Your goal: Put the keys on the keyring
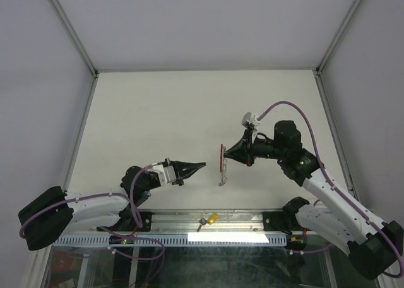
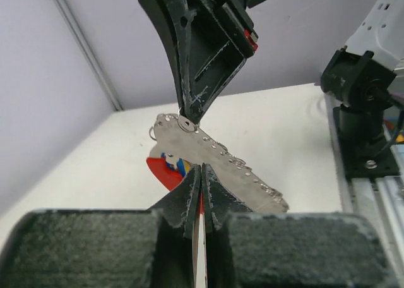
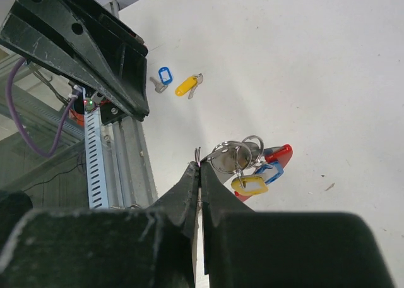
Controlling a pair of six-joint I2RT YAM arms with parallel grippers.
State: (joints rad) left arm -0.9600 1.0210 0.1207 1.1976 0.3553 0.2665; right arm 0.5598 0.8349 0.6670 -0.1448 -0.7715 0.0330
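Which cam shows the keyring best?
Left wrist: the keyring sits broadside, its row of rings clear. Right wrist sees the keyring end-on, rings bunched. Top external shows the keyring as a thin sliver.

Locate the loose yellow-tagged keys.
Top view: one yellow-tagged key lies midway along the table's near edge; the right wrist view shows a blue-tagged key beside another yellow-tagged one.
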